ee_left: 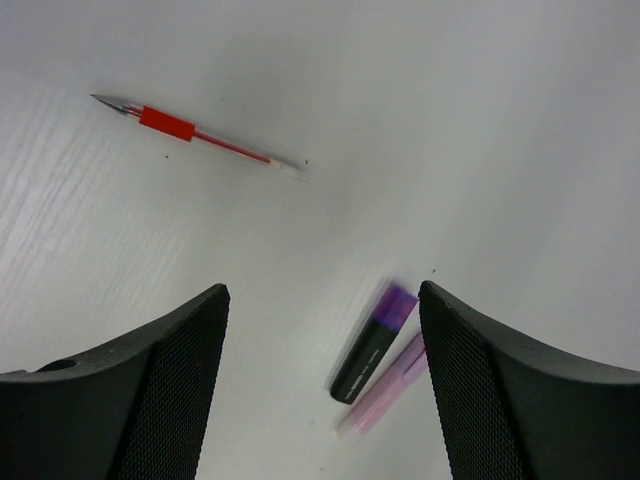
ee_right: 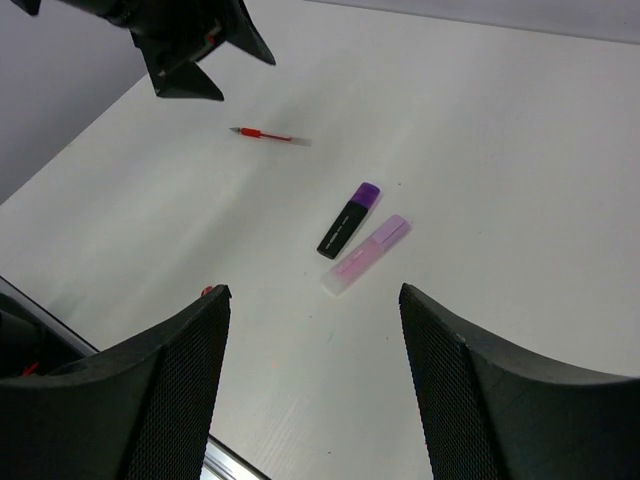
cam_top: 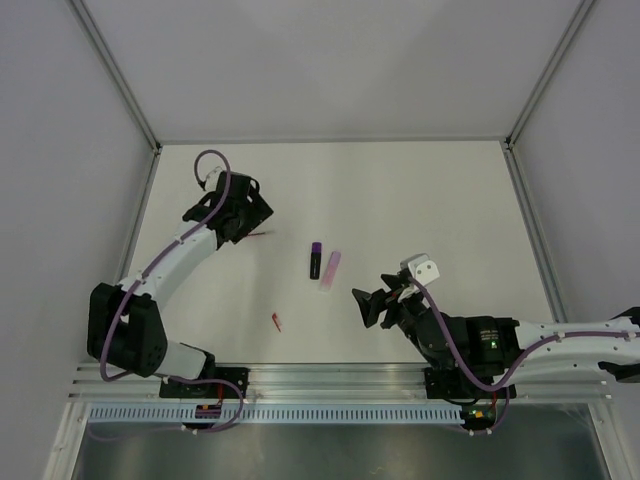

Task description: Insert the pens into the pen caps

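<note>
The thin red pen lies on the white table just beyond my left gripper; it also shows in the top view and the right wrist view. The pale pink marker and the black marker with a purple cap lie side by side mid-table, also in the right wrist view as markers. The tiny red cap lies nearer the front. My left gripper is open and empty. My right gripper is open and empty, right of the marker.
The table is white, with grey walls and metal frame posts round it. An aluminium rail runs along the near edge by the arm bases. The left arm's gripper shows at the top left of the right wrist view.
</note>
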Robot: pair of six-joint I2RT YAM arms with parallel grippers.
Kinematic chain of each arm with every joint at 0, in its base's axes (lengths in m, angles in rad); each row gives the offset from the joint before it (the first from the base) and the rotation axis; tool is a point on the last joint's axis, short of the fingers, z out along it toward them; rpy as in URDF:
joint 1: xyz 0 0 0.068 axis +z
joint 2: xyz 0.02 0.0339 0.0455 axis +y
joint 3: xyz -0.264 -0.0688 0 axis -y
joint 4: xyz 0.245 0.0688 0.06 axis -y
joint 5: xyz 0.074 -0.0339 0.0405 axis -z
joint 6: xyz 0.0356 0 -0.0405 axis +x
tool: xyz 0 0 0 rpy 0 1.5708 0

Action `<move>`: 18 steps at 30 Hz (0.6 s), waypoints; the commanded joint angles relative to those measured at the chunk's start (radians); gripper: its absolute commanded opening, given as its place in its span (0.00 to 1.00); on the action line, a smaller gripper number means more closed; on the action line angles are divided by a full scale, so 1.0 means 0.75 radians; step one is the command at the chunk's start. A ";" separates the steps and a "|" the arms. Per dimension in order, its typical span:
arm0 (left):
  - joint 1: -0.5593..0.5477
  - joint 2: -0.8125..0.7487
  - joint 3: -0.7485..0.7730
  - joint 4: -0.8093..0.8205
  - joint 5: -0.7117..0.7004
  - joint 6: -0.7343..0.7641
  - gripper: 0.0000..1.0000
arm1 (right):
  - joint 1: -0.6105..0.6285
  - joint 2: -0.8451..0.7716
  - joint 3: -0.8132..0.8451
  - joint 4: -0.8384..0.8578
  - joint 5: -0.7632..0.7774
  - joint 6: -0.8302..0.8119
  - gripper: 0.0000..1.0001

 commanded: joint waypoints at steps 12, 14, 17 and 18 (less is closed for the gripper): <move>0.121 0.559 0.673 -0.718 0.063 -0.689 0.79 | -0.003 0.002 0.055 -0.013 -0.011 -0.029 0.74; 0.127 0.590 0.651 -0.696 0.077 -0.716 0.78 | -0.003 -0.006 0.053 -0.017 -0.007 -0.033 0.74; 0.133 0.625 0.591 -0.618 0.095 -0.791 0.76 | -0.003 -0.008 0.055 -0.017 -0.005 -0.035 0.74; 0.135 0.633 0.581 -0.588 0.089 -0.804 0.76 | -0.003 -0.006 0.055 -0.017 -0.007 -0.033 0.74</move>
